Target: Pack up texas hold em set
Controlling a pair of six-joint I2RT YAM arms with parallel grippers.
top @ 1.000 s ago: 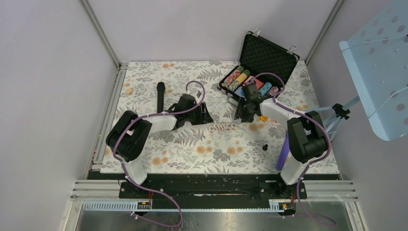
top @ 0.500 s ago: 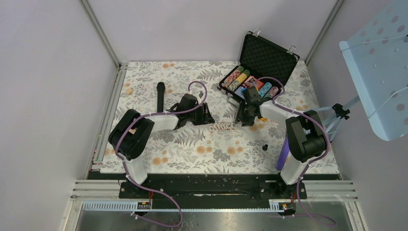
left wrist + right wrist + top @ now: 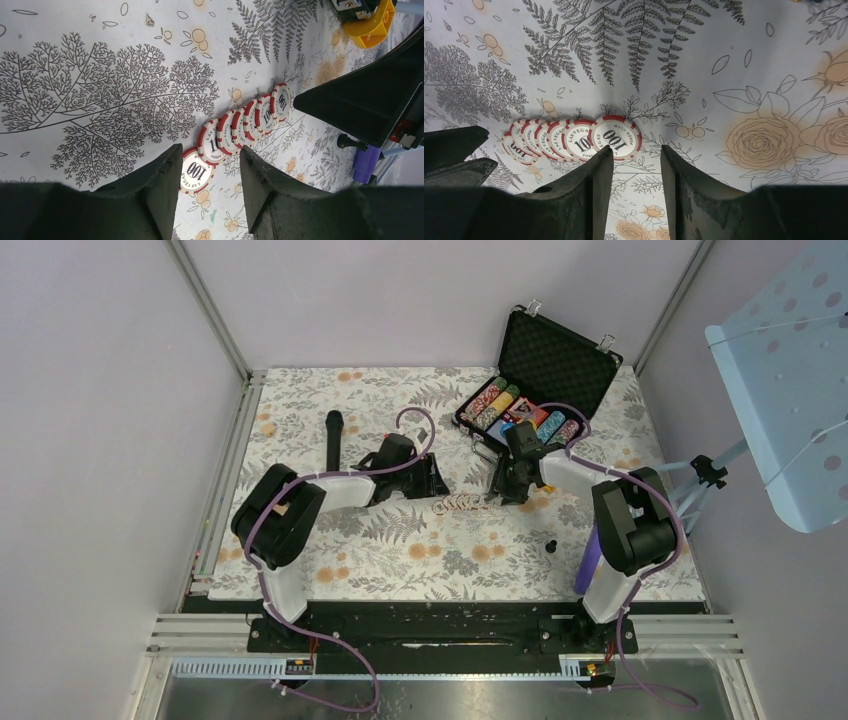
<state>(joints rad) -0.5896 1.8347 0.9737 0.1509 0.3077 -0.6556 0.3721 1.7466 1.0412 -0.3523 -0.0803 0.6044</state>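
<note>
Floral-print surface (image 3: 400,550) inside grey-walled enclosure. Row of red-white poker chips (image 3: 462,503) lies fanned and overlapping at centre. Left hand (image 3: 434,485) at row's left end, fingers parted, end chip flat between tips, not clamped. Right hand (image 3: 503,490) at right end, fingers parted, empty. Black briefcase (image 3: 560,358) open at far right, chip stacks (image 3: 493,403) inside.

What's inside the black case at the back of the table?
Rows of striped chips in several colours and what looks like a card box sit in the open case. The right arm hides part of its near side.
</note>
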